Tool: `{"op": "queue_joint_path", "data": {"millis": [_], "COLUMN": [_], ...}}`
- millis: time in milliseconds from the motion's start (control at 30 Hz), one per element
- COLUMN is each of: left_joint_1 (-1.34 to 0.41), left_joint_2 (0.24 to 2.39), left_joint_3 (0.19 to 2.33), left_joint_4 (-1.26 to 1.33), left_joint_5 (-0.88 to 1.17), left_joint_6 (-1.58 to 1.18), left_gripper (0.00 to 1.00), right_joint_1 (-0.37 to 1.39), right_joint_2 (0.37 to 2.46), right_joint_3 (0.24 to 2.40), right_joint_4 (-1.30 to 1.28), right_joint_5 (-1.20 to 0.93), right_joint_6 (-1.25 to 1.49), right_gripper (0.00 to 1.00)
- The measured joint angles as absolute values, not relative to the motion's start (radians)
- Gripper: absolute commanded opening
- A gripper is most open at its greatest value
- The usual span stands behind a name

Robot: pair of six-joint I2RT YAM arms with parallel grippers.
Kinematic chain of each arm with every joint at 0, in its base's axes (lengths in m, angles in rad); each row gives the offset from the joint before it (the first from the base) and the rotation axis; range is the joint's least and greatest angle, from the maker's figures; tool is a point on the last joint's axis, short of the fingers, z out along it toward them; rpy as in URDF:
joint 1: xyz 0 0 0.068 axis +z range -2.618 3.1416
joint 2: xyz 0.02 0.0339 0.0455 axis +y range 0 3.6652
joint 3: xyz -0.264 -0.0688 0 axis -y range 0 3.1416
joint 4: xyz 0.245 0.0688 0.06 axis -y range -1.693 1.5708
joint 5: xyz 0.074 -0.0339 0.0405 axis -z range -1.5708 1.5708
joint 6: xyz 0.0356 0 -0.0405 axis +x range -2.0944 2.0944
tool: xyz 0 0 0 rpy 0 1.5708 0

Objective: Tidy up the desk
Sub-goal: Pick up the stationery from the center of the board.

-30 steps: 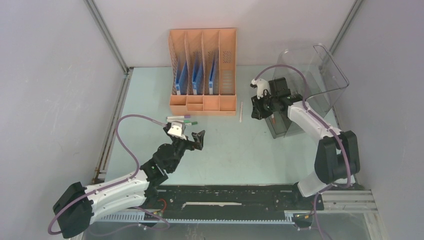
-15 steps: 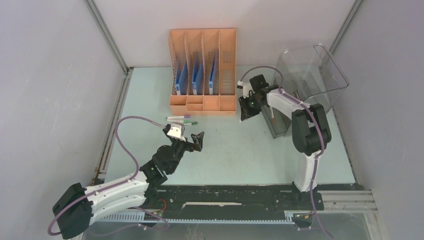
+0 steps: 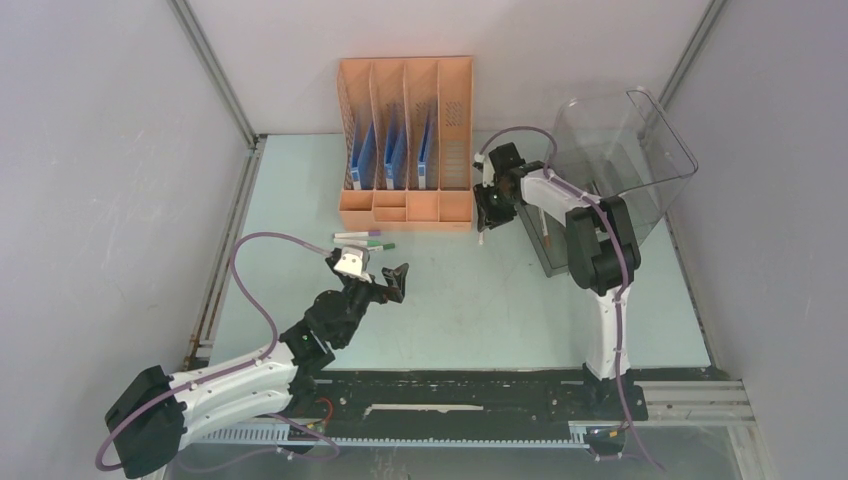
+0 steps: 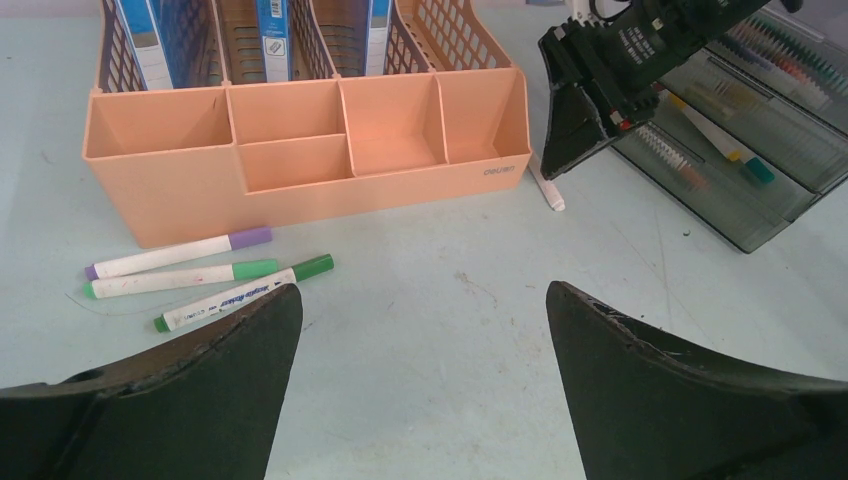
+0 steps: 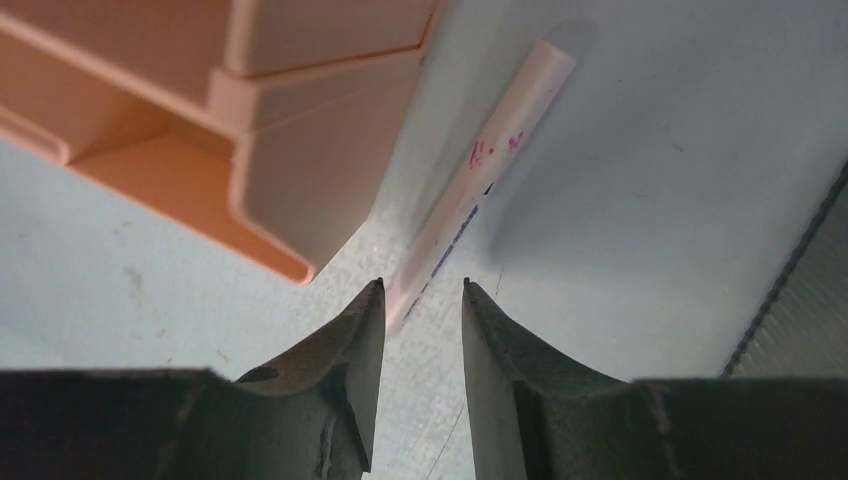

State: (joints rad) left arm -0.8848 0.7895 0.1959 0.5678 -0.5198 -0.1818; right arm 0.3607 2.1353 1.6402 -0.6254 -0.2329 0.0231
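The desk point(image 3: 470, 300) is a pale mint-green top. A white pen point(image 5: 480, 170) lies on it beside the right corner of the orange file rack point(image 3: 405, 130). My right gripper point(image 5: 420, 290) points down just above the pen's near end, open by a narrow gap, gripping nothing. In the top view that gripper point(image 3: 487, 215) stands over the white pen point(image 3: 481, 225). Three markers point(image 4: 180, 265), one with a purple cap and two with green caps, lie in front of the rack's left end. My left gripper point(image 4: 420, 290) hangs wide open and empty, right of them.
A clear smoky bin point(image 3: 625, 150) stands at the back right. Its pulled-out drawer point(image 4: 740, 150) holds several pens. The rack's slots hold blue booklets point(image 3: 390, 150). Grey walls close in the sides and back. A black rail point(image 3: 450, 395) runs along the front.
My right arm has swung left from the bin's drawer to the white pen beside the rack, and its jaws have widened a little. The left arm has not moved.
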Motion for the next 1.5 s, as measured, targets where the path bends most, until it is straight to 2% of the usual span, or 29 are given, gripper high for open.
{"op": "queue_joint_path", "data": {"millis": [133,367,667,1233,1500], "left_joint_1": [-0.885,-0.885,-0.885,-0.885,-0.885], "left_joint_2": [0.789,0.785,0.77,0.764,0.764], "left_joint_3": [0.196,0.195,0.189,0.176,0.176], "left_joint_4": [0.568,0.579,0.593,0.604,0.604], "left_joint_5": [-0.52,-0.52,-0.52,-0.519,-0.519], "left_joint_6": [-0.182,-0.182,-0.182,-0.182,-0.182], "left_gripper": [1.0,1.0,1.0,1.0,1.0], "right_joint_1": [0.368,0.382,0.388,0.393,0.396], "right_joint_2": [2.162,2.168,2.146,1.917,1.898], "right_joint_3": [1.646,1.647,1.608,1.291,1.261], "right_joint_4": [-0.626,-0.631,-0.614,-0.664,-0.661], "right_joint_5": [-0.202,-0.162,-0.139,-0.038,-0.028], "right_joint_6": [0.038,0.039,0.013,-0.179,-0.2], "right_gripper": [0.39,0.21,0.15,0.16,0.29]}}
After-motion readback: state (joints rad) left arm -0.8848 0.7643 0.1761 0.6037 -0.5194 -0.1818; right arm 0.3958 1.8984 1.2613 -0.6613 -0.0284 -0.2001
